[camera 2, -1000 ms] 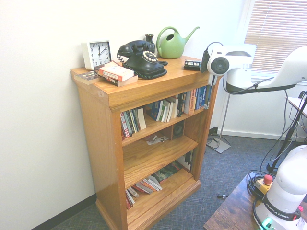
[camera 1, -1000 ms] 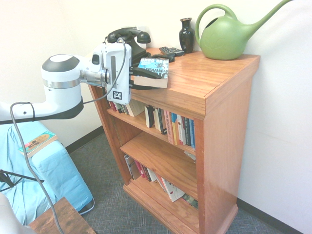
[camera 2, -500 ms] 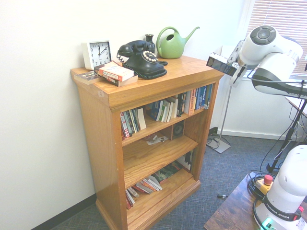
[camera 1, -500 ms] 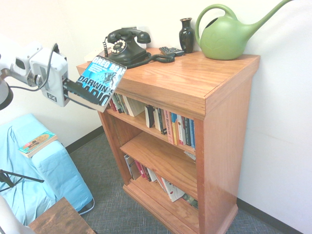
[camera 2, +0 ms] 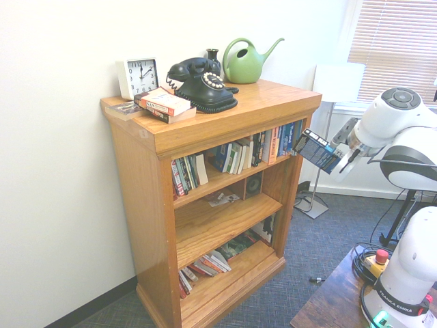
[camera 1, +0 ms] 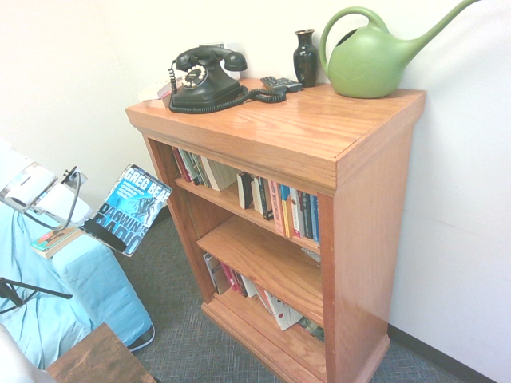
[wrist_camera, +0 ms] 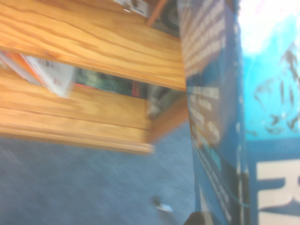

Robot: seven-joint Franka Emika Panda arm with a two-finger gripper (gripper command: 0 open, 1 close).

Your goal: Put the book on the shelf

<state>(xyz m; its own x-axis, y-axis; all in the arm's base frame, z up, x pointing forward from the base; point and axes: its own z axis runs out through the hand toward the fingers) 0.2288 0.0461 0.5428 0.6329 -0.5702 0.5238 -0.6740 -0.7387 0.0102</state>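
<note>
Plain white walls meeting in a corner, dark baseboard along the bottom. Grey-blue carpet on the floor. Reddish-brown wooden bookcase standing against the wall, three tiers, wide top. At 1 o'clock in the second exterior view, a window with closed slatted blinds, bright daylight behind. Below it, a floor lamp with a white shade. At 8 o'clock in the first exterior view, furniture under a light blue cover. At 7 o'clock, corner of a dark wooden surface.
</note>
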